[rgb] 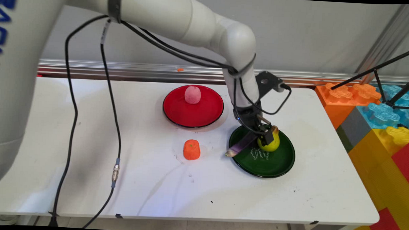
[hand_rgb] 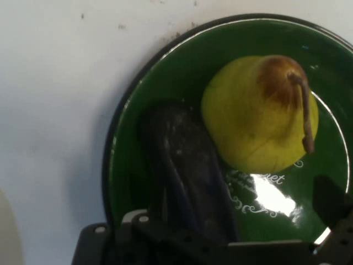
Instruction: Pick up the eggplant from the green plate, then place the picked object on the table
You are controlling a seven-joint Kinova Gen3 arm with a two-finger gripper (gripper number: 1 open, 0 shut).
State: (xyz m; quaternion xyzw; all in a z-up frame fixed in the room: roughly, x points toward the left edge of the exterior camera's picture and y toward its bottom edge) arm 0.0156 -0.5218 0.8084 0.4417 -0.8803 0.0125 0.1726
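Note:
My gripper [rgb: 263, 136] is low over the green plate [rgb: 277, 167], open. A dark purple eggplant [rgb: 241, 145] lies slanted under it, its pale tip poking out past the plate's left rim. A yellow-green pear [rgb: 272, 142] stands right beside the eggplant, touching it. In the hand view the eggplant [hand_rgb: 187, 165] runs up from under my gripper [hand_rgb: 215, 243], the pear [hand_rgb: 253, 116] lies to its right, and one black fingertip [hand_rgb: 331, 201] shows far right over the green plate [hand_rgb: 124, 160].
A red plate [rgb: 177, 110] holding a pink rounded fruit [rgb: 192, 95] sits behind and to the left. An orange fruit [rgb: 191, 149] stands on the table left of the green plate. Big toy blocks [rgb: 377, 121] and black tripod legs [rgb: 389, 84] bound the right side. Cables [rgb: 116, 166] hang at left.

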